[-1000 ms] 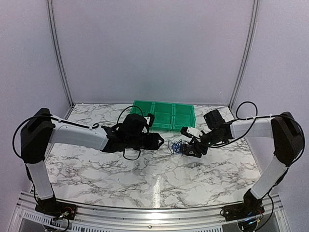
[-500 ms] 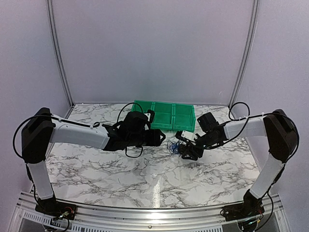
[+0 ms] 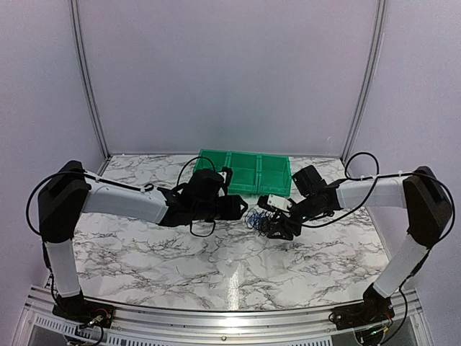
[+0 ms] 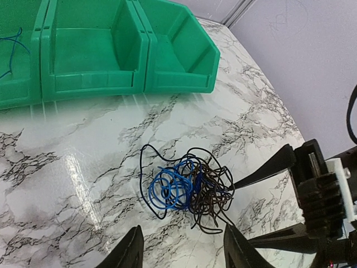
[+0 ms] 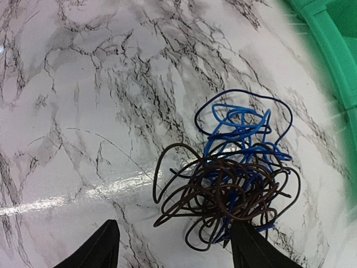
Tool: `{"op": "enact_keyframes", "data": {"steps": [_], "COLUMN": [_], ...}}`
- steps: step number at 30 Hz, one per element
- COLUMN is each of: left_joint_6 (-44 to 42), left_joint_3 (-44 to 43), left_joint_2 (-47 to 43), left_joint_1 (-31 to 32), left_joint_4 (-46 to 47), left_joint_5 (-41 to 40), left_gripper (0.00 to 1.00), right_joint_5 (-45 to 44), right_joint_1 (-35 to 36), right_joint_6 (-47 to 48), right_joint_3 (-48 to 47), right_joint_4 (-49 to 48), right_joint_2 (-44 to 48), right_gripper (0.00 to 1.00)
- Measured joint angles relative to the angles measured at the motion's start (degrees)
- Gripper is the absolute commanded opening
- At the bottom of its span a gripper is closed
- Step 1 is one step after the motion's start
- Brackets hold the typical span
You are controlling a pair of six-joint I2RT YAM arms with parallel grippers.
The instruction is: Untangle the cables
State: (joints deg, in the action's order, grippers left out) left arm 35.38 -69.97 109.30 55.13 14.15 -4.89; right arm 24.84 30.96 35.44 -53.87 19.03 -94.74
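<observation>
We see the cables (image 4: 187, 187) as one knotted clump of blue and dark strands. It lies on the marble surface (image 3: 180, 252) near the green bins (image 4: 92, 84), on their side toward the arms. Our left hand (image 4: 181, 245) is open, with its fingers spread wide just short of the clump and not touching it. Our right hand (image 5: 174, 234) is open too, and one fingertip (image 4: 262, 172) reaches the dark loops at the clump's edge.

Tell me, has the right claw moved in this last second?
Yes. The right gripper slid left, from below the right corner of the green tray toward the cables.
</observation>
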Motion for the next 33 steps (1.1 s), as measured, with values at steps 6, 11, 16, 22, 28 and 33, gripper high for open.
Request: {"op": "enact_keyframes", "data": {"steps": [6, 11, 16, 22, 28, 33], "left_joint_6": [1.7, 4.0, 6.4, 9.5, 11.3, 12.3], "left_joint_3": [-3.6, -7.1, -11.7, -14.1, -15.4, -17.4], "left_joint_2": [5.8, 9.3, 12.8, 16.3, 17.7, 19.4], "left_joint_1": [0.0, 0.0, 0.0, 0.0, 0.0, 0.0], "left_joint_4": [0.2, 0.1, 0.3, 0.6, 0.6, 0.7], "left_joint_5": [0.9, 1.5, 3.5, 6.1, 6.8, 7.1], "left_gripper": [0.46, 0.46, 0.45, 0.43, 0.41, 0.38], "right_joint_5": [-1.5, -2.5, -3.4, -4.2, -4.7, -4.9], "right_joint_1": [0.0, -0.4, -0.6, -0.8, -0.8, -0.8], "right_joint_6": [0.2, 0.2, 0.2, 0.2, 0.4, 0.4], "right_joint_3": [0.1, 0.1, 0.2, 0.2, 0.6, 0.7], "right_joint_4": [0.0, -0.1, -0.1, -0.1, -0.2, -0.2], "right_joint_2": [1.9, 3.1, 3.2, 3.2, 3.3, 3.3], "right_gripper": [0.68, 0.68, 0.68, 0.68, 0.68, 0.68]}}
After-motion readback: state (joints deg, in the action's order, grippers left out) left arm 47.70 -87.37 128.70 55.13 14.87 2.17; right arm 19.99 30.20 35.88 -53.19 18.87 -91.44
